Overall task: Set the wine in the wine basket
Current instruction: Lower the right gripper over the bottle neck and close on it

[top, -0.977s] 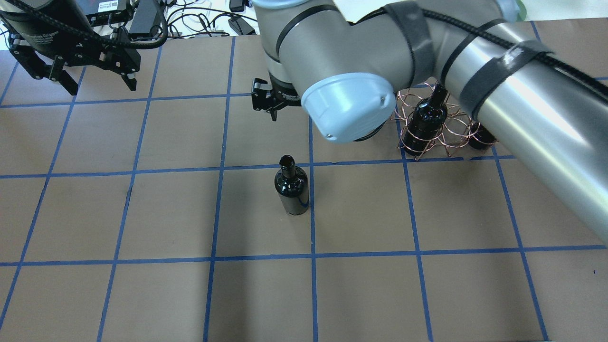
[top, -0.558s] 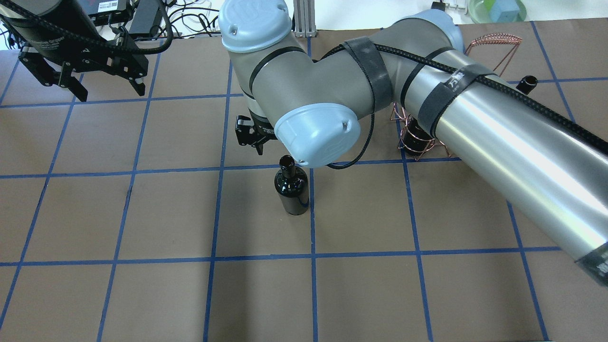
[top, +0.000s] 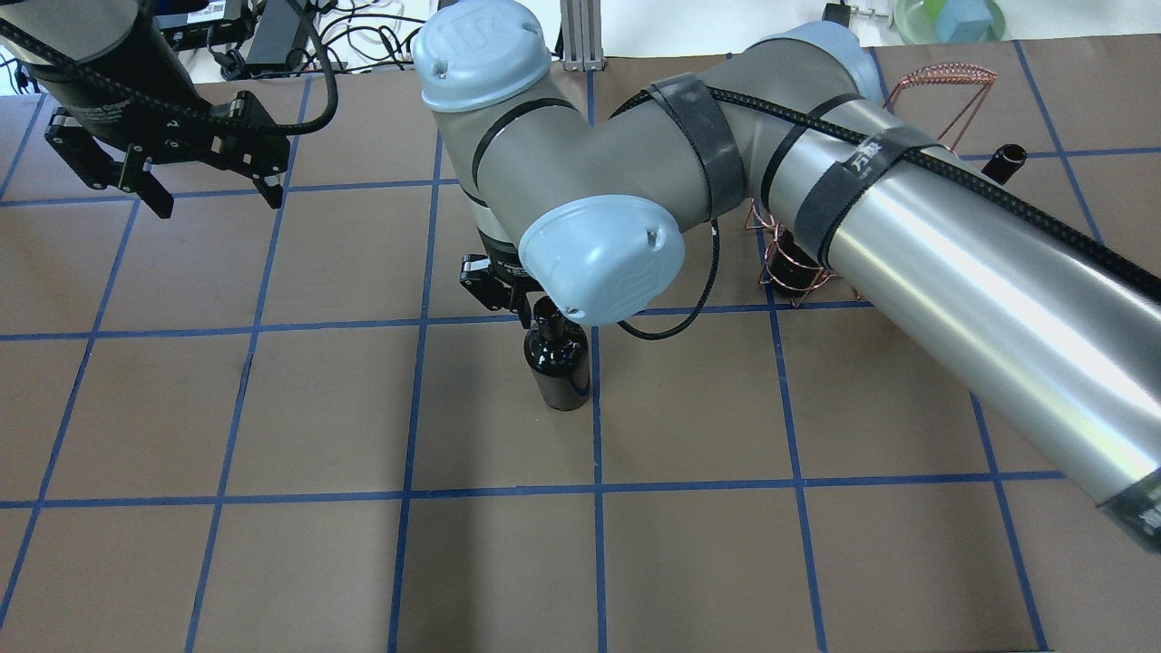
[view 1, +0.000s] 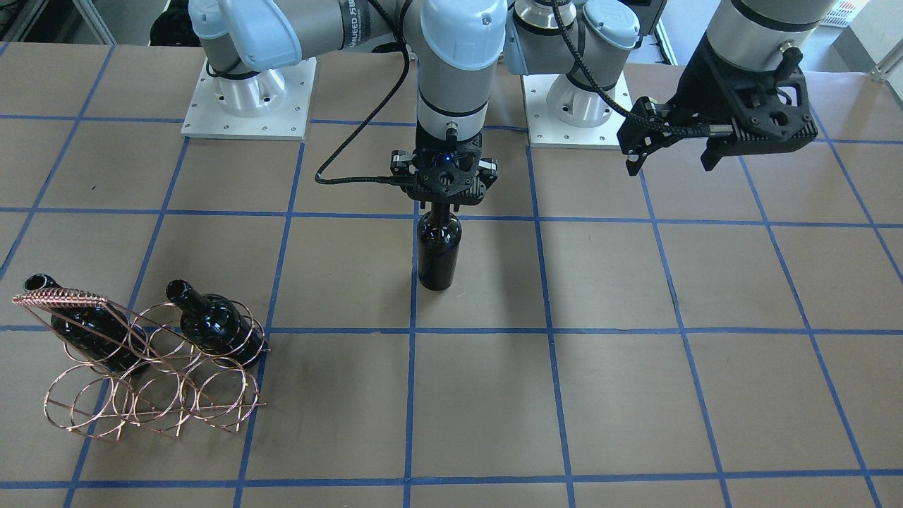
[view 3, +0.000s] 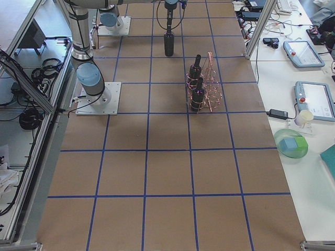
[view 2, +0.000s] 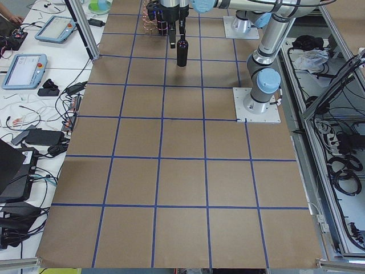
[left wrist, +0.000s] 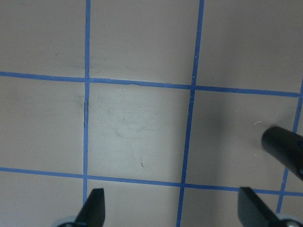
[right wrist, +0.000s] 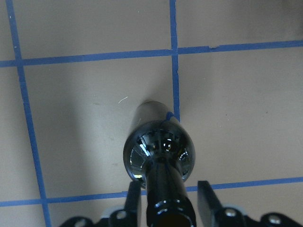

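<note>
One near-black wine bottle (view 1: 437, 247) stands upright mid-table; it also shows in the overhead view (top: 558, 367) and the right wrist view (right wrist: 158, 151). My right gripper (view 1: 441, 204) is partly open, closing, and points straight down, its jaws on either side of the bottle's neck; the right wrist view (right wrist: 169, 203) shows a small gap at one finger (right wrist: 206, 198). The copper wire wine basket (view 1: 152, 395) stands apart with two like bottles (view 1: 211, 324) (view 1: 92, 328) lying in it. My left gripper (view 1: 669, 168) is open and empty above the table.
In the overhead view my right arm hides most of the basket (top: 798, 272); its coil-wrapped top bar (top: 943, 73) and one bottle neck (top: 1005, 161) show. Cables and boxes (top: 272, 36) lie past the table's far edge. A green bowl (view 3: 290, 144) sits on a side bench.
My right gripper has come from beyond the standing bottle to over it, and its jaws now straddle the neck. My left gripper has shifted slightly to the right. The bottle has not moved.
</note>
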Robot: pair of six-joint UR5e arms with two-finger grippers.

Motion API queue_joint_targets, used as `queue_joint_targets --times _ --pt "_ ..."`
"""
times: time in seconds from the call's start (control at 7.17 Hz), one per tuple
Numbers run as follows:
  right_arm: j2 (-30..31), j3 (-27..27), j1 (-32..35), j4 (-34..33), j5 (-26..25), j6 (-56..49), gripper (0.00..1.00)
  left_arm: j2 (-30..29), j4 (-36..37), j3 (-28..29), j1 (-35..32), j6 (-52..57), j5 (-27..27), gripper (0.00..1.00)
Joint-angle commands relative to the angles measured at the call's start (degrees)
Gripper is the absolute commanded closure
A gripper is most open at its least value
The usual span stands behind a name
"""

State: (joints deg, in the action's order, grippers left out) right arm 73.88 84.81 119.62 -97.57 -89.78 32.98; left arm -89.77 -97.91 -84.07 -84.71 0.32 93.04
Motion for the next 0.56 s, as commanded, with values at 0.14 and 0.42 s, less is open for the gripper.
queue_joint_targets --times 0.14,0.42 --pt "0.8 -0.1 -0.3 -0.3 0.0 0.0 1.0 0.2 -0.1 -0.6 0.1 0.0 0.6 0.0" --pt "1.3 -0.7 -1.1 0.0 -0.2 -0.2 1.0 0.4 0.2 -0.6 0.1 -0.1 0.6 0.0"
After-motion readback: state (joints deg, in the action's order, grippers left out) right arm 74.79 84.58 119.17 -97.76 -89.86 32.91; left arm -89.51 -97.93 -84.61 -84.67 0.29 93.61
